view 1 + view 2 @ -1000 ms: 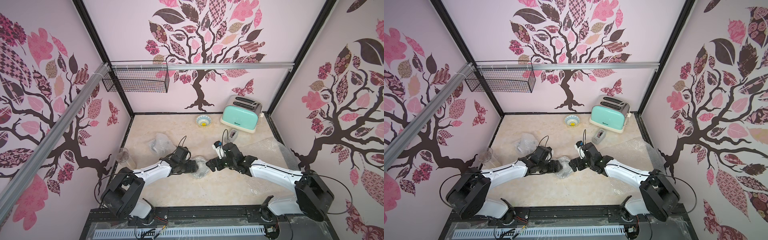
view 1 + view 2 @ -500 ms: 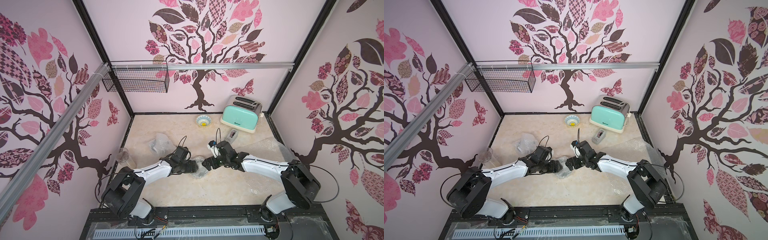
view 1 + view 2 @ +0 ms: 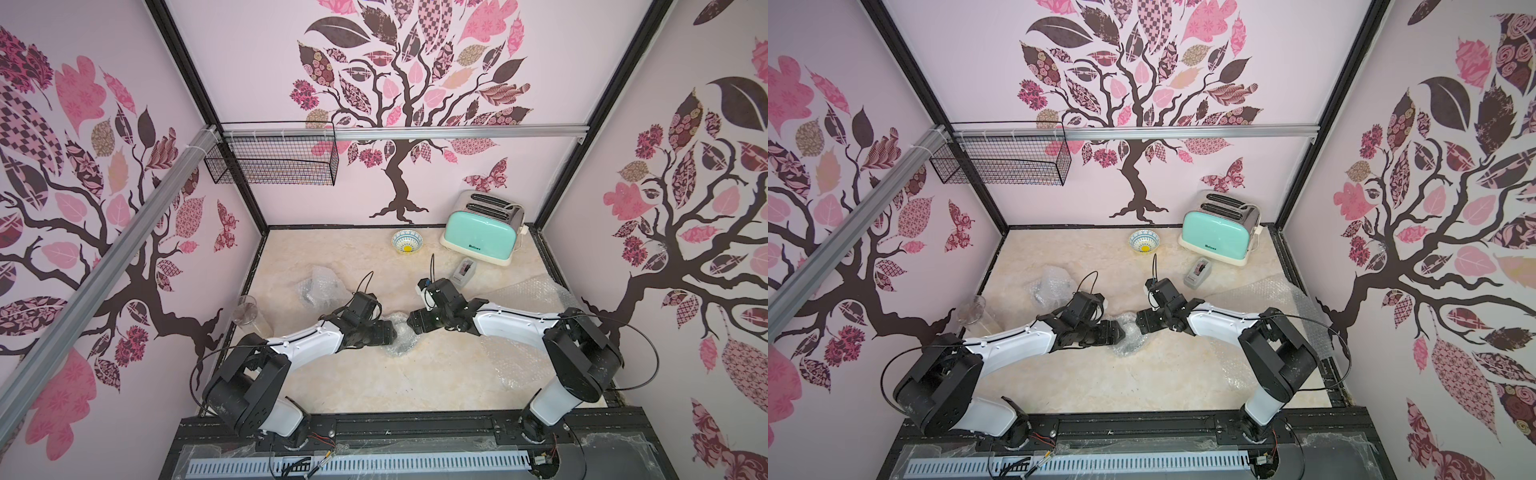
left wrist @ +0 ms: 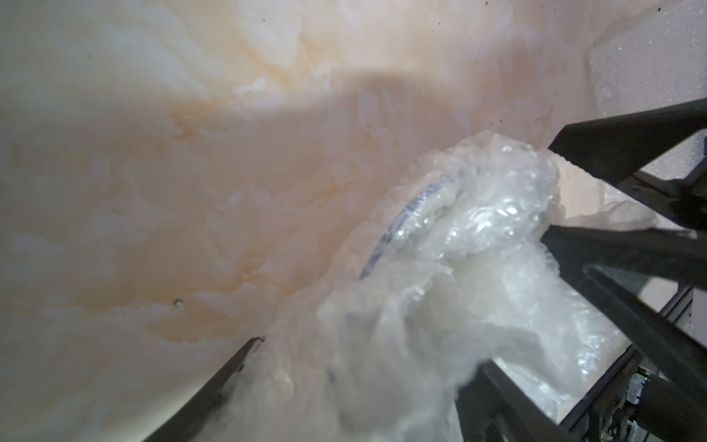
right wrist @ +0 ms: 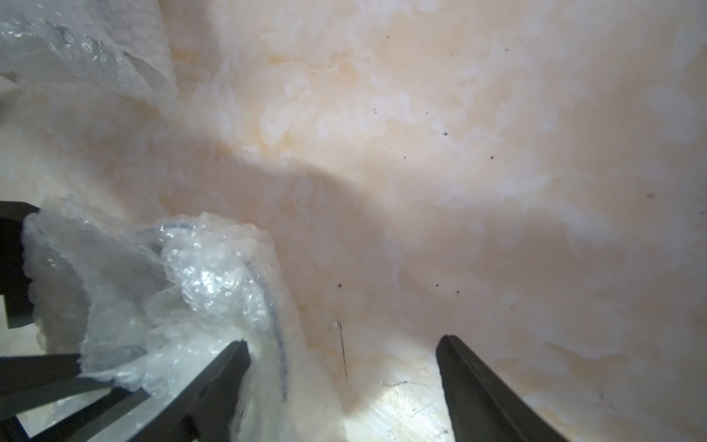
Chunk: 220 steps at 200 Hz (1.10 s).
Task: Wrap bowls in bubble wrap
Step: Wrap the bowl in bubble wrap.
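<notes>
A crumpled bundle of bubble wrap [image 3: 401,340] lies mid-table, and a bowl's blue rim [image 4: 405,214] shows through it. My left gripper [image 4: 369,352] has its jaws wide around this wrapped bowl, which fills the gap between them. My right gripper [image 5: 340,344] is open at the bundle's other side. One of its fingers [image 5: 233,359] touches the wrap's edge, and the table shows between the tips. In both top views the grippers [image 3: 390,332] [image 3: 415,326] face each other across the bundle [image 3: 1129,343]. An unwrapped bowl [image 3: 407,242] with a yellow centre stands at the back.
A second wrapped bundle [image 3: 322,286] lies behind the left arm. Flat bubble wrap sheets [image 3: 523,316] cover the table's right side. A clear glass [image 3: 247,311] stands by the left wall. A mint toaster [image 3: 482,232] and a tape dispenser [image 3: 464,270] sit at the back right.
My right gripper has moved left up to the bundle and its jaws have narrowed slightly. The left arm and the bundle have stayed put.
</notes>
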### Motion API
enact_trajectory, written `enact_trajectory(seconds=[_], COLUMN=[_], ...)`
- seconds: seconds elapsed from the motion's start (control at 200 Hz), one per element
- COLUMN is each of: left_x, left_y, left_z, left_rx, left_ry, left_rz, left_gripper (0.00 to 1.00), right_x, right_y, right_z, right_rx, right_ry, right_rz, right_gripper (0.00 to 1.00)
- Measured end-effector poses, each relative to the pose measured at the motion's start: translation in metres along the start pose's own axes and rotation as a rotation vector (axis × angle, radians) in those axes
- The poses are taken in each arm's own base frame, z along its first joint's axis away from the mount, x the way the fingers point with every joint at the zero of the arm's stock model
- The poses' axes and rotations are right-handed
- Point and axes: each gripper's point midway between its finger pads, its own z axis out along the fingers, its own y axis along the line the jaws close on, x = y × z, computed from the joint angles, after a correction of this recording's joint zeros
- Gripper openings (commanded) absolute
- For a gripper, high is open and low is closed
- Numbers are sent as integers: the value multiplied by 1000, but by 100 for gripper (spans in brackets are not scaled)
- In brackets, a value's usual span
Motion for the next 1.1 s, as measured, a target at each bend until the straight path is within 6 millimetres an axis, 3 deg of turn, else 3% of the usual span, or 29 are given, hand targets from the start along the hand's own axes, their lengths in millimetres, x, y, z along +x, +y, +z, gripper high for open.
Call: enact_trajectory(seconds=[0.34, 0.535, 0.77, 0.875, 1.1], left_x=[-5, -17, -23, -23, -23], left_y=[5, 9, 6, 6, 5], left_z=[-1, -4, 2, 3, 4], left_rx=[-7, -28, -29, -25, -17], left_ry=[-14, -35, -28, -26, -25], left_rz=[-19, -51, -54, -54, -50], left_gripper=[78, 79, 77, 76, 76], right_x=[7, 18, 33, 31, 24], right_y=[5, 10, 19, 21, 23], right_z=[-2, -10, -16, -19, -32], right_rx=[-45, -96, -165, -173, -169], right_ry=[14, 29, 63, 56, 28], right_rz=[31, 51, 90, 96, 92], right_gripper=[58, 54, 55, 61, 64])
